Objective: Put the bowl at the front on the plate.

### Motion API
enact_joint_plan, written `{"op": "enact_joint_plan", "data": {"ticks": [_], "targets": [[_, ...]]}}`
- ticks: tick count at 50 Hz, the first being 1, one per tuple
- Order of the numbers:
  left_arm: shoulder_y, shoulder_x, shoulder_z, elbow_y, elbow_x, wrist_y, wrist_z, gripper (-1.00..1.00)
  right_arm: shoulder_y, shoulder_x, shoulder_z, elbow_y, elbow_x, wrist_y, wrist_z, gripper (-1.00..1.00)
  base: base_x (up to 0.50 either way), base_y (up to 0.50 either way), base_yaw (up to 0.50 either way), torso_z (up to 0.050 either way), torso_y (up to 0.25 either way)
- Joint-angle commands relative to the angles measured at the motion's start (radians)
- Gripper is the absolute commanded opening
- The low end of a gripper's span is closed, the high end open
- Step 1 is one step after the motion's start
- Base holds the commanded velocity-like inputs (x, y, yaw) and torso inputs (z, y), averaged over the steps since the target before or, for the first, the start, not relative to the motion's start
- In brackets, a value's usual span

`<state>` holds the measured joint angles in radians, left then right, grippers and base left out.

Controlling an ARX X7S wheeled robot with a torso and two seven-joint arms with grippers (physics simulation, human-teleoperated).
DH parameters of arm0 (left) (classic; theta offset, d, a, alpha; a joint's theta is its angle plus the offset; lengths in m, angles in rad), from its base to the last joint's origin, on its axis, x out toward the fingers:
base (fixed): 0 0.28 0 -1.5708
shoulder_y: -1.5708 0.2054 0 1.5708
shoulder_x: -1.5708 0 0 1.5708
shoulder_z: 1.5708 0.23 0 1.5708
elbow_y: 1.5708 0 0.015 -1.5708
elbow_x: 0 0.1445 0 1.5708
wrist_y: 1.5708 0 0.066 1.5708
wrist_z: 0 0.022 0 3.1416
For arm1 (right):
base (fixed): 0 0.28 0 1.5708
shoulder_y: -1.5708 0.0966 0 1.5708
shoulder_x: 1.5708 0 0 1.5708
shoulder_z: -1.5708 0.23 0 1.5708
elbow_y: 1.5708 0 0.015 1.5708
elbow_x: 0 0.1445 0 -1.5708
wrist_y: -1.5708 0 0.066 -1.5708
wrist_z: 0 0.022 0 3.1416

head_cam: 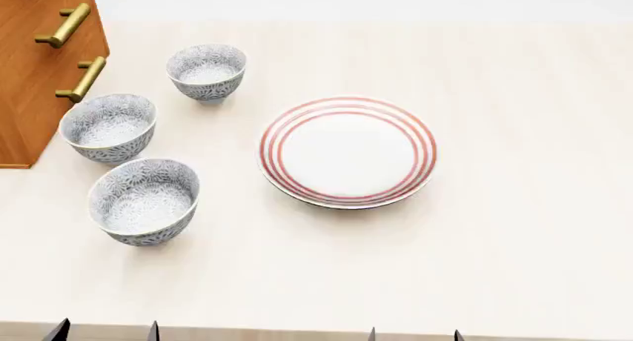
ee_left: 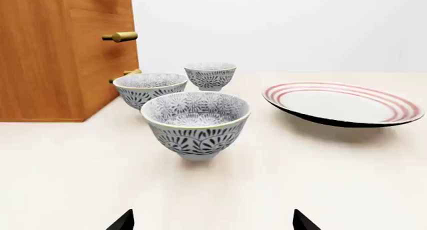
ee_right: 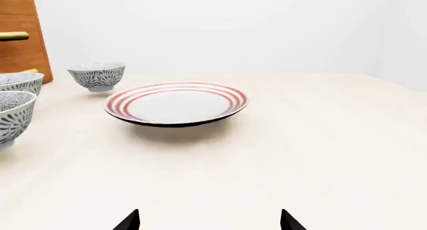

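- The place looked like a home kitchen or dining corner, rendered in a simulator.
- A pale cream tabletop (head_cam: 514,230) carried tableware: three patterned bowls (head_cam: 144,201) and a red-ringed plate (head_cam: 348,151).
- A wooden cabinet (head_cam: 35,67) with brass drawer handles (head_cam: 81,79) stood beside them.
- Behind was a plain white wall (ee_right: 220,30).

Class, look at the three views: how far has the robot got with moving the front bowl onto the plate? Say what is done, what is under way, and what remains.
Nothing looks done: the front bowl stands on the table, apart from the plate, which holds nothing. In hand: the left gripper is open and lined up facing that bowl, not touching it. The right gripper is open, facing the plate. Left: grasp, lift, carry, set down.
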<state>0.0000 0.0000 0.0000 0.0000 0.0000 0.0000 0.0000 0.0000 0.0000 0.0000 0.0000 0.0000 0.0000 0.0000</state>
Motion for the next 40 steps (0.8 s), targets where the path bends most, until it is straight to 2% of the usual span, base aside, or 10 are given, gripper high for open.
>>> {"op": "enact_joint_plan", "data": {"ticks": [1, 7, 13, 15, 16, 20, 26, 30, 32, 40], "targets": [[0.001, -0.015, 0.016, 0.005, -0.015, -0.004, -0.016, 1.0, 0.001, 0.01, -0.013, 0.004, 0.01, -0.003, 0.013, 1.0, 0.0, 0.0, 0.0, 0.0, 0.0], [-0.016, -0.042, 0.04, 0.041, -0.029, -0.06, -0.035, 1.0, 0.012, 0.034, -0.05, -0.049, 0.021, 0.068, 0.047, 1.0, 0.0, 0.0, 0.0, 0.0, 0.0], [-0.095, -0.073, 0.052, 0.219, -0.036, -0.312, -0.049, 1.0, 0.083, 0.055, -0.063, -0.312, 0.057, 0.423, 0.056, 1.0, 0.0, 0.0, 0.0, 0.0, 0.0], [-0.168, -0.093, 0.057, 0.322, -0.029, -0.437, -0.046, 1.0, 0.154, 0.064, -0.064, -0.422, 0.079, 0.585, 0.05, 1.0, 0.0, 0.0, 0.0, 0.0, 0.0], [-0.238, -0.1, 0.045, 0.387, -0.058, -0.584, -0.031, 1.0, 0.217, 0.071, -0.059, -0.488, 0.11, 0.696, 0.033, 1.0, 0.0, 0.0, 0.0, 0.0, 0.0], [-0.387, -0.123, 0.034, 0.461, -0.09, -0.772, -0.007, 1.0, 0.402, 0.075, -0.023, -0.568, 0.157, 0.919, 0.042, 1.0, 0.0, 0.0, 0.0, 0.0, 0.0], [-0.633, -0.159, 0.046, 0.493, -0.116, -0.975, 0.019, 1.0, 0.669, 0.076, 0.017, -0.601, 0.21, 1.136, 0.048, 1.0, 0.0, 0.0, 0.0, 0.0, 0.0], [-0.785, -0.169, 0.051, 0.476, -0.137, -1.083, 0.039, 1.0, 0.827, 0.082, 0.024, -0.565, 0.225, 1.204, 0.048, 1.0, 0.0, 0.0, 0.0, 0.0, 0.0], [-0.866, -0.18, 0.064, 0.43, -0.14, -1.103, 0.054, 1.0, 0.893, 0.101, -0.001, -0.527, 0.221, 1.185, 0.038, 1.0, 0.0, 0.0, 0.0, 0.0, 0.0], [-1.126, -0.169, 0.079, 0.255, -0.147, -1.109, 0.074, 1.0, 1.092, 0.107, -0.022, -0.36, 0.216, 1.133, 0.022, 1.0, 0.0, 0.0, 0.0, 0.0, 0.0]]}}
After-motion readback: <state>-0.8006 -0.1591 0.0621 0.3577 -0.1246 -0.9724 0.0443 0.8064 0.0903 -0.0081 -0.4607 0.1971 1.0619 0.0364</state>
